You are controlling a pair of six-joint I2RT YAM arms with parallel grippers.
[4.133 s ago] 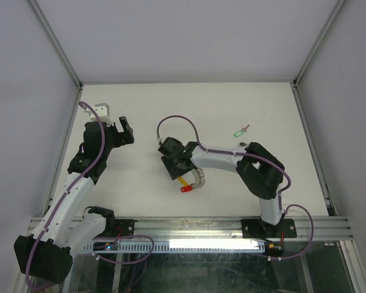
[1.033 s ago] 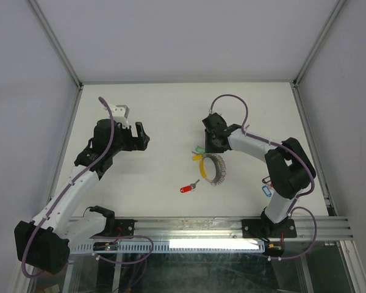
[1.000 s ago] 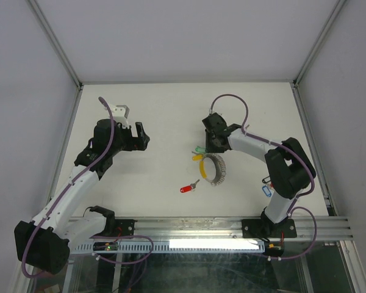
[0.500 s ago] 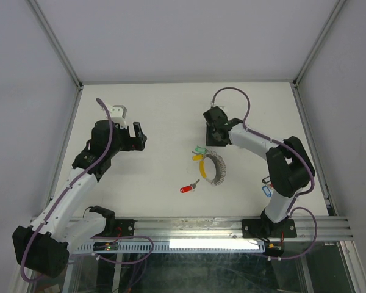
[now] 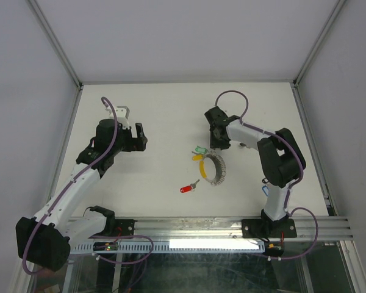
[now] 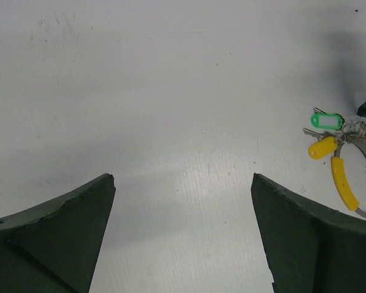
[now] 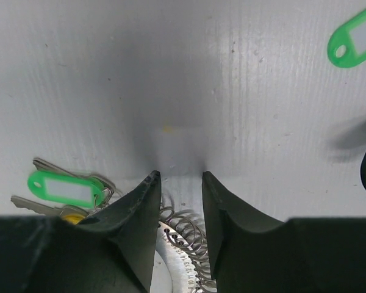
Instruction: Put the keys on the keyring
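a: where do we stand, starting nearest us?
b: the red key [image 5: 187,188] lies loose on the counter [image 5: 146,183], apart from the keyring [image 5: 213,170] just beyond it. a blue tag [image 5: 265,190] shows beside the right arm, and it looks loose too.
a: and at the ring?
b: the yellow key [image 6: 322,147] and green key [image 6: 326,119] lie touching one side of its far edge. we judge them threaded on, though we cannot be sure.
a: the claws?
b: the right claw [image 7: 178,178] is at the ring's far edge. its tips are a narrow gap apart, with bare counter between them. the coil shows lower in that gap (whether the pads bite it, we cannot tell). the left claw [image 6: 183,178] hangs spread wide and empty over bare counter, well apart from the ring. farther off, a second green tag [image 7: 352,38] lies alone.
a: so which step?
b: between keys, we think. the next move calls for clearing the ring and coming down low on a loose key's tag, since it lies flat. the ring then needs steadying so the key can be threaded on.
a: any writing?
b: none we can read. the tag windows look blank, or are too small to tell.
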